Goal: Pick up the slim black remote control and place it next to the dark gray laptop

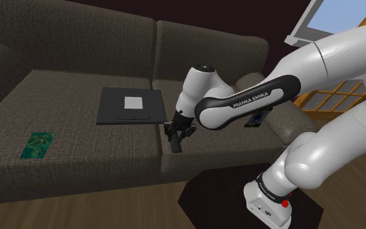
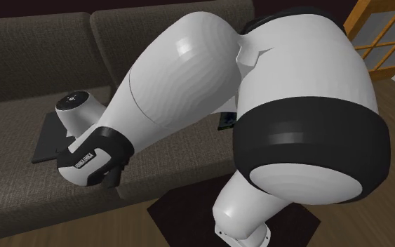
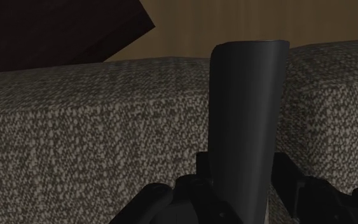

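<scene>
Tool (image 1: 176,131) was clamped on the remote (image 3: 247,114), mid-frame over the sofa (image 1: 77,153) seat, just right of the laptop (image 1: 129,105). Risk: the grip looked near one end, so the remote could pivot, slip and drop into the cushion seam.

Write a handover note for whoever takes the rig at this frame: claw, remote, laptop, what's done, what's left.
Claw: shut on the black remote.
Remote: held low over the sofa seat, near the laptop, towards the shoulder view's right of it.
Laptop: closed, flat on the seat.
Done: pick-up.
Left: lay the remote beside the laptop, open the claw, pull back.
</scene>
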Action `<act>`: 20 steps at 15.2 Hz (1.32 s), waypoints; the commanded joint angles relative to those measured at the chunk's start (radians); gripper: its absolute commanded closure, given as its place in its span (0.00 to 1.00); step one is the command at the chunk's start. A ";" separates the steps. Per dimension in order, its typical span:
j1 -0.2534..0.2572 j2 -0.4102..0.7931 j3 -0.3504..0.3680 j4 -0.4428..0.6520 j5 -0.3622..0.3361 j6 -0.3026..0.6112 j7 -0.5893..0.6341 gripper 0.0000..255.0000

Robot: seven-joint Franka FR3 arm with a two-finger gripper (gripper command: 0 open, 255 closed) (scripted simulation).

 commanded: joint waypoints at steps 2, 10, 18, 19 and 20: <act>0.000 0.004 0.001 -0.003 -0.001 0.007 0.002 1.00; 0.000 0.004 0.001 -0.003 -0.001 0.007 0.002 0.00; 0.008 -0.104 -0.023 0.041 0.031 -0.140 -0.025 0.00; 0.007 -0.103 -0.023 0.041 0.031 -0.140 -0.025 0.00; 0.007 -0.103 -0.023 0.041 0.031 -0.140 -0.025 0.00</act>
